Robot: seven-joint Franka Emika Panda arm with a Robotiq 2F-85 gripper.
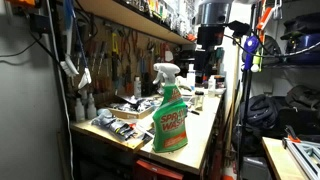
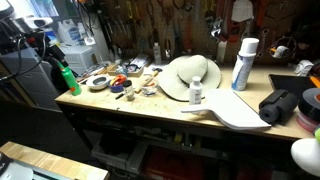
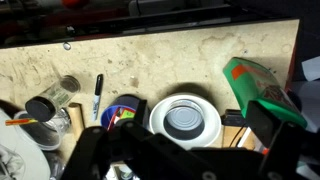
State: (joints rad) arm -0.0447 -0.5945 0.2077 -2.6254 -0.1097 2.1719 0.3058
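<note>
In the wrist view my gripper (image 3: 195, 140) is open and empty, its dark fingers spread to either side of a white round dish (image 3: 192, 120) with a grey metal disc in its middle. It hangs above the dish and is not touching it. A green spray bottle (image 3: 258, 85) stands just right of the dish, close to the right finger. A blue tin (image 3: 122, 108) sits left of the dish. The arm (image 1: 210, 40) stands at the far end of the workbench. The dish (image 2: 97, 84) and the green bottle (image 2: 65, 78) also show in an exterior view.
A black marker (image 3: 97, 97) and an upright jar are left of the tin. The bench (image 2: 150, 110) also carries a white hat-shaped object (image 2: 190, 75), a white can (image 2: 243, 62) and a small white bottle (image 2: 196, 92). Tools hang on the back wall.
</note>
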